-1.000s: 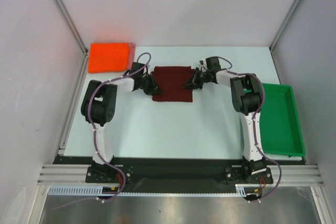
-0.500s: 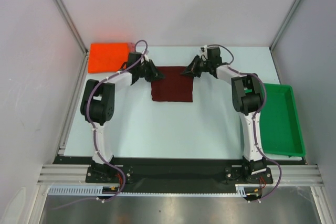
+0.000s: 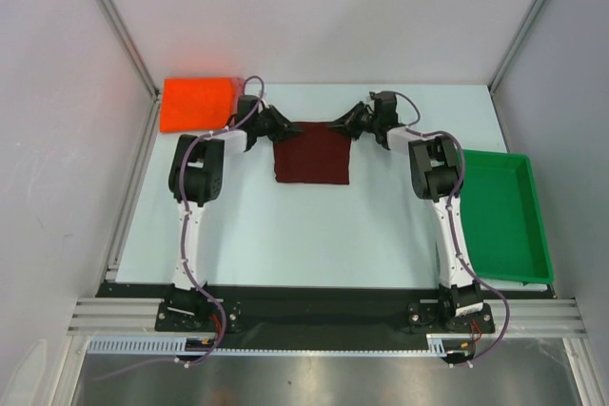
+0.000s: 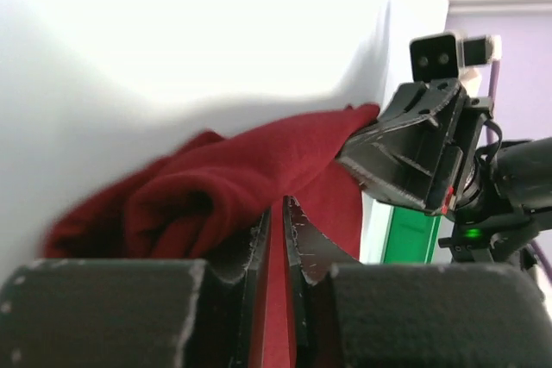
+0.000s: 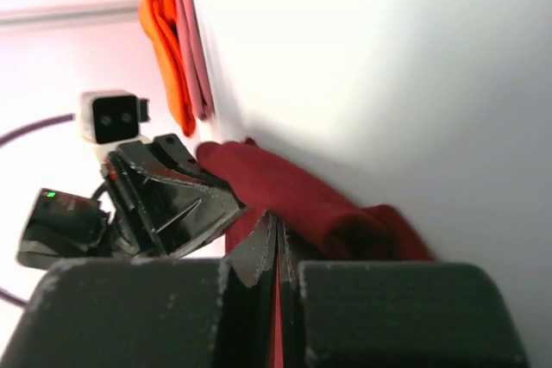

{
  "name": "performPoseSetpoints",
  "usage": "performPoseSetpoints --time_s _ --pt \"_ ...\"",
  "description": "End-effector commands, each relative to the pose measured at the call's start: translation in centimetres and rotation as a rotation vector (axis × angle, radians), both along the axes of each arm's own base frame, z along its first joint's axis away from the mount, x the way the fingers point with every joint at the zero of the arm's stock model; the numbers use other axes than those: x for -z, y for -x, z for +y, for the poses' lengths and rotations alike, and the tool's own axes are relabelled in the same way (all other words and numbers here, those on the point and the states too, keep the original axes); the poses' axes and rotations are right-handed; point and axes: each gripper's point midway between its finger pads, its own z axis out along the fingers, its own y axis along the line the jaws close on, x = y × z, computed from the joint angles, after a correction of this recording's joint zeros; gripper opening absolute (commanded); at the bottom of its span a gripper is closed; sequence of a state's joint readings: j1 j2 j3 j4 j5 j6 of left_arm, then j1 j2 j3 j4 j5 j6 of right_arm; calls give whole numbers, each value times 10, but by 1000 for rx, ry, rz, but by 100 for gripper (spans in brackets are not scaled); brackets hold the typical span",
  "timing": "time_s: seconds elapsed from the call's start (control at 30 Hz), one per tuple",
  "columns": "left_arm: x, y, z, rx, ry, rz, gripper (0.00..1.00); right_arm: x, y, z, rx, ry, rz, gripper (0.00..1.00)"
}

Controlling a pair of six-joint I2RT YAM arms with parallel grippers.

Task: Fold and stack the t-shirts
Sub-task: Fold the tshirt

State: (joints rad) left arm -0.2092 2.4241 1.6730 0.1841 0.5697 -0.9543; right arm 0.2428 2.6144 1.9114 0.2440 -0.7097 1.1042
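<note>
A fold of the maroon t-shirt [image 3: 312, 154] is in hand. It lies on the surface [image 3: 285, 225] toward 12 o'clock, the left hand [image 3: 279, 126] clenched on its 11 o'clock corner and the right hand [image 3: 343, 124] on its 1 o'clock corner (both wrist views show cloth pinched). Next, I judge, both should carry that edge evenly toward 12 o'clock, then lay it flat and let go.

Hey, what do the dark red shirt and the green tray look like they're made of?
The maroon shirt looks like soft knit cloth, probably cotton, with a matte finish; in the wrist views it bunches into rounded folds. The green tray is likely moulded plastic: smooth, slightly glossy, one even colour, with a stiff raised rim.
</note>
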Motion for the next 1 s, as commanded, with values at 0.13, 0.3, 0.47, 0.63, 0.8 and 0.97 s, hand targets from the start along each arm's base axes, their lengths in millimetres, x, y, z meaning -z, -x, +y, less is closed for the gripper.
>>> performPoseSetpoints --time_s 0.13,0.3,0.47,0.63,0.8,0.97 --pt "-19 -29 63 -93 -68 -72 17 -4 -24 -76 179 19 -16 0" --pt "-47 -17 60 -22 -99 -117 25 -14 -19 -81 124 67 -26 0" --pt "-96 20 44 71 -71 -184 31 -64 -7 -86 70 170 -111 0" --pt "-130 76 26 142 -42 -213 32 -106 28 -85 11 288 -146 0" --pt "-104 121 16 171 -26 -145 31 -121 75 -50 -83 319 -182 0" --pt "-51 150 24 145 -28 -36 29 -99 101 -4 -178 253 -155 0"
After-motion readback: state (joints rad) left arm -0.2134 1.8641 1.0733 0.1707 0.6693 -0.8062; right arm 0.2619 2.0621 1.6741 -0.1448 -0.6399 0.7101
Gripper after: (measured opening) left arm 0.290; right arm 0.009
